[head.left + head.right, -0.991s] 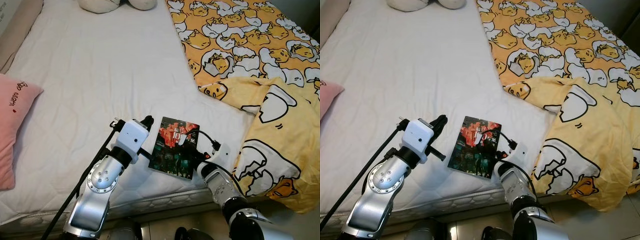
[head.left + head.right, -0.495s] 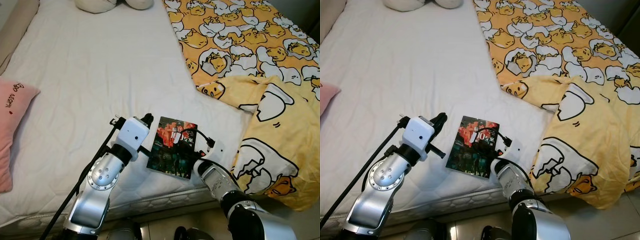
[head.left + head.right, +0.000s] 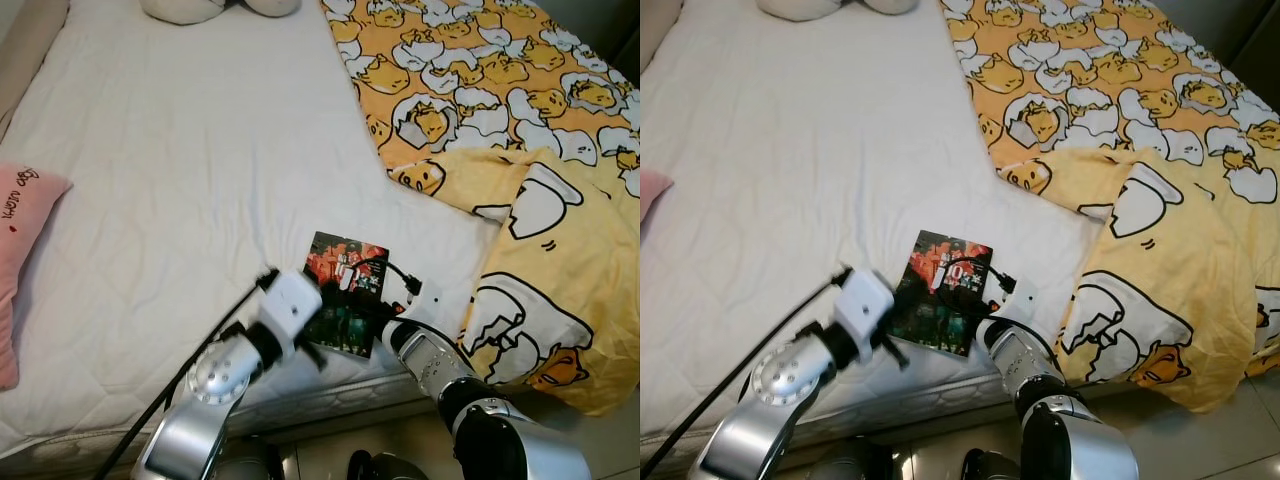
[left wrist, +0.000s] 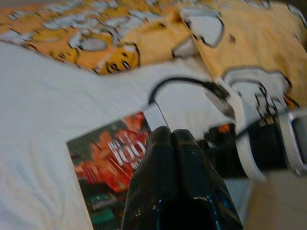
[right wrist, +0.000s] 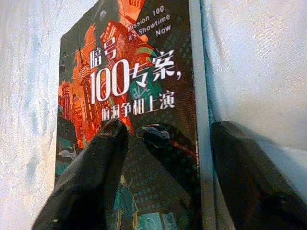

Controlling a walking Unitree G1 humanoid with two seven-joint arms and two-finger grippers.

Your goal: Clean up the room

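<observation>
A book with a dark red and black cover lies flat on the white mattress, close to the bed's front edge. My right gripper is open at the book's near right corner. One of its fingers rests on the cover and the other lies on the sheet beside the book's edge. My left gripper is shut, its two fingers pressed together, and hovers over the book's left part next to the right wrist. In the left eye view the left gripper's white wrist block sits at the book's left edge.
A yellow duvet printed with egg cartoons covers the bed's right side and hangs over the front edge. A pink pillow lies at the far left. White cushions sit at the head of the bed. Tiled floor lies below.
My left arm has swung right, from beside the book to over its left edge. The right gripper has stayed at the book. The camera has shifted slightly.
</observation>
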